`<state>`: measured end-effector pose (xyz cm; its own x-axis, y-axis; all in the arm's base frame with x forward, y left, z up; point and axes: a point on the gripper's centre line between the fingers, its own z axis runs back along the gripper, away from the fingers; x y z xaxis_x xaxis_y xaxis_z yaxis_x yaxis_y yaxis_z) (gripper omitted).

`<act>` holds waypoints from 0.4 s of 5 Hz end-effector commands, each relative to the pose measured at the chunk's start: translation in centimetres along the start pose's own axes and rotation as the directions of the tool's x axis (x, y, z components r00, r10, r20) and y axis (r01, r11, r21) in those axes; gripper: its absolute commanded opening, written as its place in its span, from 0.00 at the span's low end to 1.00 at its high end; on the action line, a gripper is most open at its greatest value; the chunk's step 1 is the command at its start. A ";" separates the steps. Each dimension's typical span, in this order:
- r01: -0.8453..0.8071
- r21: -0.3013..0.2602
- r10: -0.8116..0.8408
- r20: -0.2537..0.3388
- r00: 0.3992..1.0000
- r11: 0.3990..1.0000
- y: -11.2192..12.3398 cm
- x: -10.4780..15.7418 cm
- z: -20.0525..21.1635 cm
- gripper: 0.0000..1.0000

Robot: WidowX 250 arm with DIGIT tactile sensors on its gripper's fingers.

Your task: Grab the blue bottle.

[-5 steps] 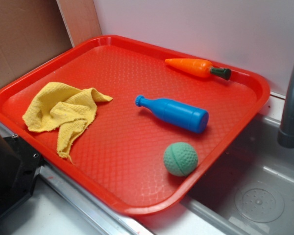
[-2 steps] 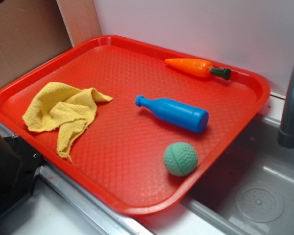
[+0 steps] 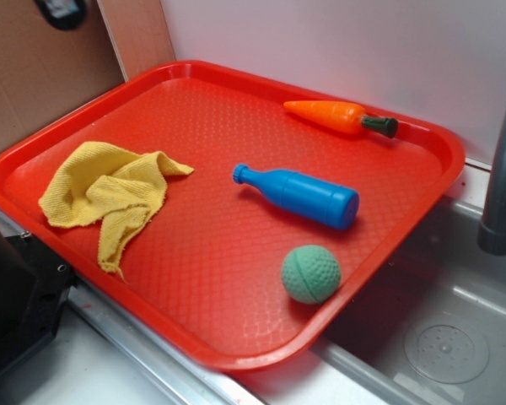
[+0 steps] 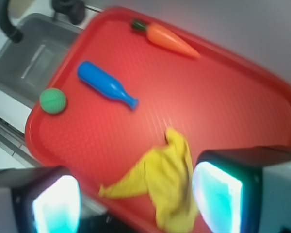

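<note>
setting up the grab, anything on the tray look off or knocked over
The blue bottle lies on its side mid-tray instead of standing. The yellow cloth is crumpled, not folded. Nothing looks spilled or broken.

One red tray (image 3: 422,198) holds four things: one blue bottle (image 3: 299,195), one green ball (image 3: 310,274), one orange carrot (image 3: 339,116) and one yellow cloth (image 3: 110,196). Beside the tray are one sink (image 3: 455,329) and one faucet (image 3: 502,181).

A red textured tray (image 3: 236,93) carries four loose items; the blue bottle (image 3: 299,195) lies on its side near the centre; beyond it, an orange toy carrot (image 3: 337,116); in front, a green ball (image 3: 310,273); to its left, a crumpled yellow cloth (image 3: 110,196).
</note>
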<state>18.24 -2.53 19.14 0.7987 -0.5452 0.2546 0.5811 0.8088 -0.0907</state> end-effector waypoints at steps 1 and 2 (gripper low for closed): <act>0.398 -0.031 -0.394 0.100 0.914 0.917 0.3 4.8 -4.7 1.00; 0.516 -0.044 -0.508 0.114 0.854 0.856 0.1 6.2 -8.2 1.00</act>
<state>24.73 -6.52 11.49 0.3960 -0.8474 0.3537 0.9103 0.4128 -0.0302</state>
